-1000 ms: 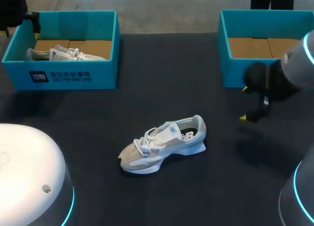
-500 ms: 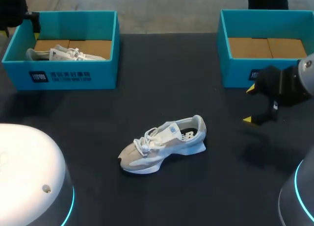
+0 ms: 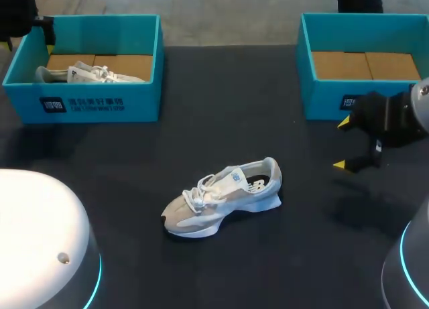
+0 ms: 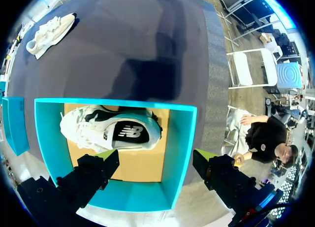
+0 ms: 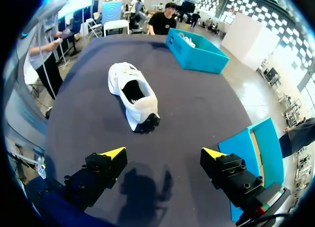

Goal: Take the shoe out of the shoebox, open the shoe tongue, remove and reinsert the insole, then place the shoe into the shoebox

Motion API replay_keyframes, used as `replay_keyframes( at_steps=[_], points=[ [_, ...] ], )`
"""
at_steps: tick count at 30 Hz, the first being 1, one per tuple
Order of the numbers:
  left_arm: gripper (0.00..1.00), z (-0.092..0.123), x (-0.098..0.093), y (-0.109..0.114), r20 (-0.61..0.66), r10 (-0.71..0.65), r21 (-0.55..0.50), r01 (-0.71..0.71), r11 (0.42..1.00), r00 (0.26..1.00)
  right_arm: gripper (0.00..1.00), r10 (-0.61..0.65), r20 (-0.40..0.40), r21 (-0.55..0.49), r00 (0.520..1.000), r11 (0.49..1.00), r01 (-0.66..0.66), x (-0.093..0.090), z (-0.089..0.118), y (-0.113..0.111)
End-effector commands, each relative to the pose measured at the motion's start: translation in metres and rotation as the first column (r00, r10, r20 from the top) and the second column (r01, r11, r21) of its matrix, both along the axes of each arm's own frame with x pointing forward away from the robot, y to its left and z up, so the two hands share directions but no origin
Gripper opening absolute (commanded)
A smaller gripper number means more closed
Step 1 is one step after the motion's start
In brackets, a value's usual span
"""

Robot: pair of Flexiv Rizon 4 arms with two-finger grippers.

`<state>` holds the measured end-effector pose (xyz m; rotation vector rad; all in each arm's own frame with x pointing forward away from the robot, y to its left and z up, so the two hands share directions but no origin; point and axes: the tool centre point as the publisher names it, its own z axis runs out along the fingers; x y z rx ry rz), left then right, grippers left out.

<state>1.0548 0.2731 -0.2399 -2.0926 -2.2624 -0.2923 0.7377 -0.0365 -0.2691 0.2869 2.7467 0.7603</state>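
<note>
Sneaker [image 3: 222, 196] lies out on the bench [image 3: 228, 108], tongue-opening seemingly next, so the right gripper [image 3: 341, 143], fingers spread and empty, must reach left to it.

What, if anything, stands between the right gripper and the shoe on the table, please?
Nothing visible does: only bare table lies between the right gripper and the shoe, whose heel faces it.

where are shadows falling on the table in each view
Head view: faint shadow on the table beneath the right gripper. Left wrist view: dark patch beyond the shoebox. Right wrist view: gripper's shadow between its fingers, short of the shoe.
</note>
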Motion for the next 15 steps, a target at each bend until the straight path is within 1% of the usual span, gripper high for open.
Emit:
replay_keyframes(
  at_steps=[1,2,4,9,15],
  points=[
    [1.00,0.000,-0.001,0.000,0.001,0.000,0.001,0.000,1.000,1.000,1.00,0.041,0.002,0.086,0.999,0.995,-0.041,-0.003,-0.013,0.001],
    [1.00,0.000,-0.001,0.000,0.001,0.000,0.001,0.000,1.000,1.000,1.00,0.052,0.000,0.121,0.999,0.991,-0.052,-0.003,-0.017,0.001],
    [1.00,0.000,-0.001,0.000,0.001,0.000,0.001,0.000,1.000,1.000,1.00,0.073,-0.003,0.141,0.997,0.987,-0.071,-0.004,-0.024,0.000],
    [1.00,0.000,-0.001,0.000,0.001,0.000,0.001,0.000,1.000,1.000,1.00,0.102,0.000,0.196,0.995,0.976,-0.100,-0.007,-0.029,-0.004],
    [1.00,0.000,-0.001,0.000,0.001,0.000,0.001,0.000,1.000,1.000,1.00,0.137,0.002,0.201,0.991,0.970,-0.135,-0.010,-0.038,-0.010]
  ],
)
